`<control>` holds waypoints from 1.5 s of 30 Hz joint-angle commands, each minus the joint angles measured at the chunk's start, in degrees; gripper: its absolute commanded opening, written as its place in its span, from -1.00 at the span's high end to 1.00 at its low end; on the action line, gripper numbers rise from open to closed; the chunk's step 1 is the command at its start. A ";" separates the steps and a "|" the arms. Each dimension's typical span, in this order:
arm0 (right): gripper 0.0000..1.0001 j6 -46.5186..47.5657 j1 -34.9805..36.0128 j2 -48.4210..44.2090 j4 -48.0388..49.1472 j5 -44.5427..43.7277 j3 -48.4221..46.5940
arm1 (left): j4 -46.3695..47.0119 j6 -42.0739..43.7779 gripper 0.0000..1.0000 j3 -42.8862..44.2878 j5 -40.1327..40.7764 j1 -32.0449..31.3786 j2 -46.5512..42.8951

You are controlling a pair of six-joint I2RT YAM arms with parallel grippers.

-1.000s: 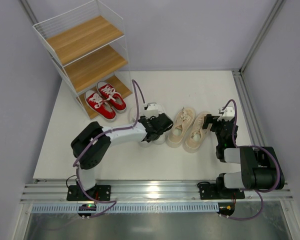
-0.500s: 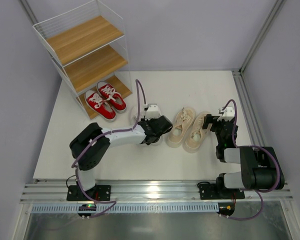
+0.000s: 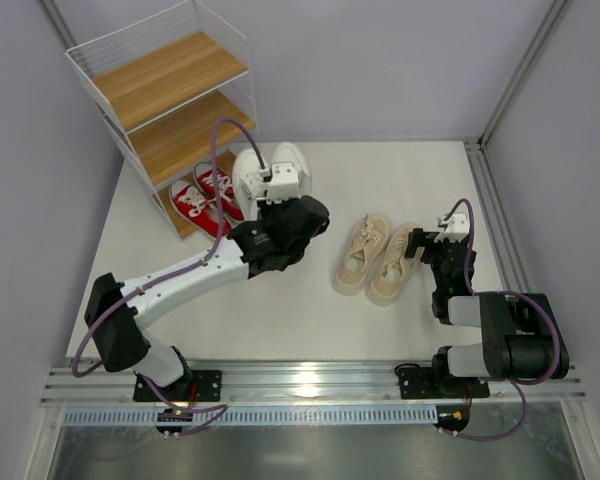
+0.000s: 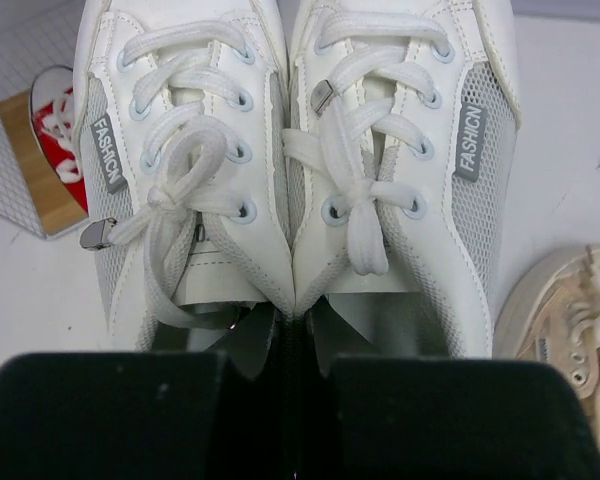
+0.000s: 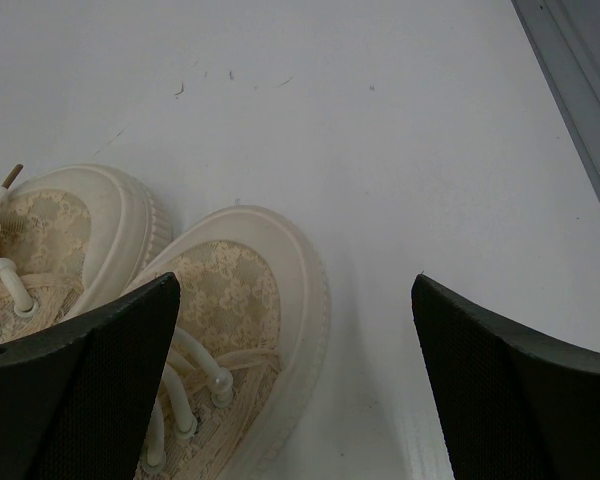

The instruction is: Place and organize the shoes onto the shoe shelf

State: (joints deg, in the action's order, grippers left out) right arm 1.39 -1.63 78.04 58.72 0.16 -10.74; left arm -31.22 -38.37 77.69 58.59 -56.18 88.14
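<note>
My left gripper [image 3: 277, 190] is shut on the pair of white sneakers [image 3: 267, 167], pinching their inner collars together [image 4: 296, 300], and holds them in the air in front of the shoe shelf [image 3: 170, 80]. The red sneakers [image 3: 205, 200] sit on the shelf's bottom board, partly hidden behind the white pair; one shows in the left wrist view [image 4: 58, 135]. The beige pair [image 3: 375, 257] lies on the table right of centre. My right gripper [image 3: 430, 245] is open and empty beside the right beige shoe [image 5: 225, 320].
The shelf's middle board [image 3: 185, 130] and top board [image 3: 165, 75] are bare. A metal rail [image 3: 490, 210] runs along the table's right edge. White table [image 3: 360, 180] lies between the shelf and the beige shoes.
My left arm has lifted the white pair off the table and carried it up and left toward the shelf. The right arm and beige shoes have not moved.
</note>
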 commanded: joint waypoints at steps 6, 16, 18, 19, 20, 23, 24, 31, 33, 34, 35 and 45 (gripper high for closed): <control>-0.95 0.37 -0.13 0.09 4.56 0.54 -1.21 | 1.35 6.73 1.00 11.33 0.74 12.50 -2.01; -0.95 0.37 -0.13 0.09 4.65 0.54 -1.21 | 2.92 9.54 1.00 14.86 -3.38 22.95 -0.16; -0.95 0.37 -0.13 0.09 4.65 0.54 -1.12 | 2.83 8.58 1.00 16.08 -4.97 25.24 0.89; -0.95 0.37 -0.13 0.09 4.65 0.54 -1.12 | 3.27 8.58 0.99 16.35 -5.15 27.16 1.16; -0.95 0.37 -0.13 0.09 4.65 0.54 -1.12 | 3.88 8.66 1.00 16.44 -5.32 27.79 1.51; -0.95 0.37 -0.13 0.09 4.65 0.54 -1.21 | 4.33 8.49 1.00 18.63 -5.94 30.42 3.35; -0.95 0.37 -0.13 0.01 4.65 0.54 -1.21 | 4.15 8.31 1.00 19.51 -6.46 30.87 3.88; -0.95 0.37 -0.13 0.09 4.65 0.54 -1.21 | 2.66 9.10 1.00 27.76 -7.35 33.86 8.10; -0.95 0.37 -0.13 0.09 4.65 0.54 -1.12 | 3.62 10.15 0.99 28.74 -7.26 34.21 8.89; -0.95 0.37 -0.13 0.09 4.65 0.54 -1.21 | 4.06 10.50 0.99 29.27 -7.69 34.56 9.33; -0.95 0.37 -0.13 0.09 4.56 0.54 -1.21 | 4.24 10.86 1.00 29.97 -7.87 34.91 9.94; -0.95 0.37 -0.13 0.01 4.65 0.54 -1.21 | 6.35 14.64 1.00 36.30 -7.35 36.23 14.16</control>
State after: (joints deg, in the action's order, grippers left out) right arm 1.39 -1.63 78.04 58.72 0.19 -10.74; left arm -33.08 -26.24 108.90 47.97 -20.40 103.57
